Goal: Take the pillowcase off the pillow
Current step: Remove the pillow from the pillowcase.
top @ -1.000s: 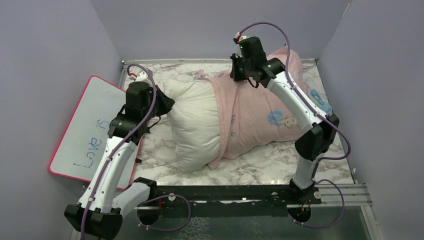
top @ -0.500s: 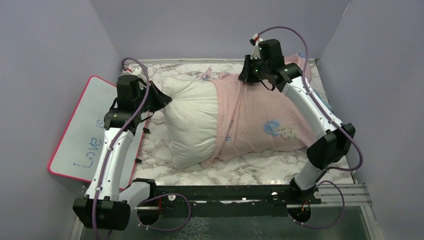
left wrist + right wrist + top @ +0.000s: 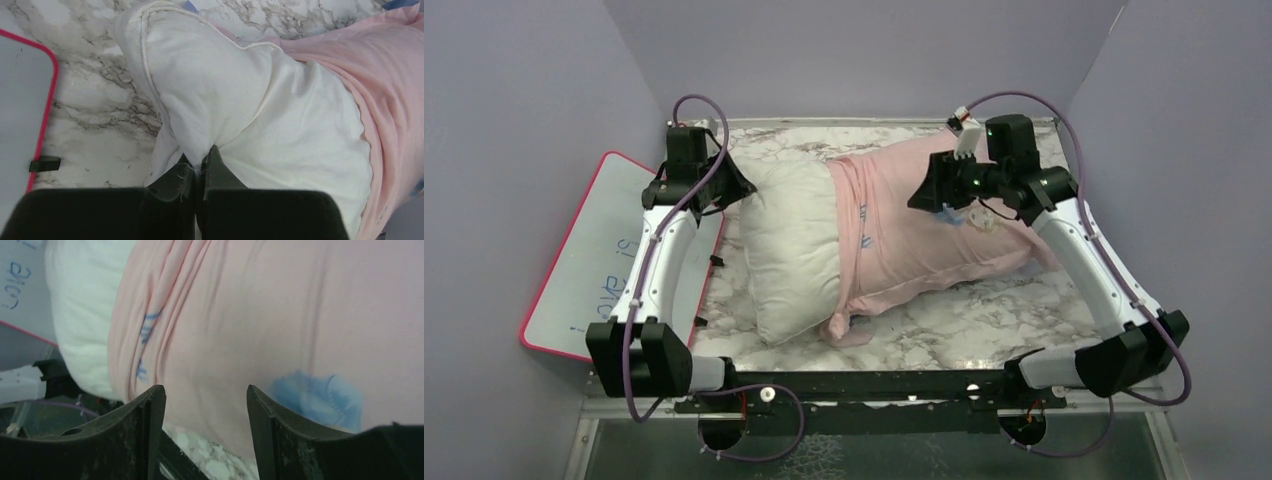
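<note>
The white pillow [image 3: 786, 235] lies across the marble table, its left half bare. The pale pink pillowcase [image 3: 904, 235] covers its right half and is bunched in folds at the open edge [image 3: 852, 240]. My left gripper [image 3: 742, 190] is shut on the pillow's far left corner; in the left wrist view the white fabric [image 3: 235, 100] is pinched between the closed fingers of the left gripper [image 3: 202, 161]. My right gripper [image 3: 922, 197] hovers over the middle of the pillowcase, open. In the right wrist view the right gripper [image 3: 204, 390] holds nothing, with pink cloth [image 3: 235, 315] and a blue print [image 3: 315, 397] beyond.
A pink-edged whiteboard [image 3: 574, 260] with blue writing leans at the table's left side, close to the left arm. Purple walls enclose the table on three sides. A black metal rail [image 3: 874, 385] runs along the near edge between the arm bases.
The right gripper has opened, let go of the pillowcase and swung right and toward the near edge. The left gripper pulled the pillow corner toward the back left, and slightly less white pillow shows.
</note>
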`<state>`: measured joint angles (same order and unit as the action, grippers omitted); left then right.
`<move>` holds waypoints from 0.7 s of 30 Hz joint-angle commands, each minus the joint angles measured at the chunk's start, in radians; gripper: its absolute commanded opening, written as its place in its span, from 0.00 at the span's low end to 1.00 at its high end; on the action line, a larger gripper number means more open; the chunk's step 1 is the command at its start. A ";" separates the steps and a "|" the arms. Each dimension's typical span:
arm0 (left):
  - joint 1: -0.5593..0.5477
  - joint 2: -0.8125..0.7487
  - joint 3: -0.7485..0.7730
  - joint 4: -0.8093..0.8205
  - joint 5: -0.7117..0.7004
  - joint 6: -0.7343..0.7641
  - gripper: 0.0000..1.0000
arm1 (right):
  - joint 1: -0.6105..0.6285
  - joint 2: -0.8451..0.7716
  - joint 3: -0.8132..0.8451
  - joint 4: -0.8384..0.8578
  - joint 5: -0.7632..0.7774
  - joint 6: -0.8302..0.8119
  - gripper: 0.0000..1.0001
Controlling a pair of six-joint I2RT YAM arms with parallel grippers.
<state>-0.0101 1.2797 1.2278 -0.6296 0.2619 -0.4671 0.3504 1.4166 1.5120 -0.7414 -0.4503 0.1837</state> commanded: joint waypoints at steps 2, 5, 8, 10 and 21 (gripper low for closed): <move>0.001 0.160 0.208 0.086 -0.015 -0.011 0.00 | 0.003 -0.153 -0.208 0.037 -0.236 0.029 0.66; 0.001 0.254 0.304 0.087 0.003 -0.014 0.04 | 0.005 -0.213 -0.314 0.034 -0.281 0.046 0.66; 0.001 0.316 0.369 0.057 0.006 -0.010 0.53 | 0.005 -0.248 -0.439 0.069 -0.264 0.095 0.66; 0.001 0.324 0.381 0.009 -0.076 0.015 0.82 | 0.005 -0.240 -0.499 0.097 -0.228 0.124 0.66; 0.036 -0.023 0.117 -0.189 -0.344 0.065 0.99 | 0.005 -0.078 -0.534 0.379 -0.041 0.422 0.66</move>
<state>0.0132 1.4265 1.4395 -0.7082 0.0418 -0.4240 0.3534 1.2961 0.9436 -0.5343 -0.5701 0.4751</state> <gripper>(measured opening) 0.987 0.664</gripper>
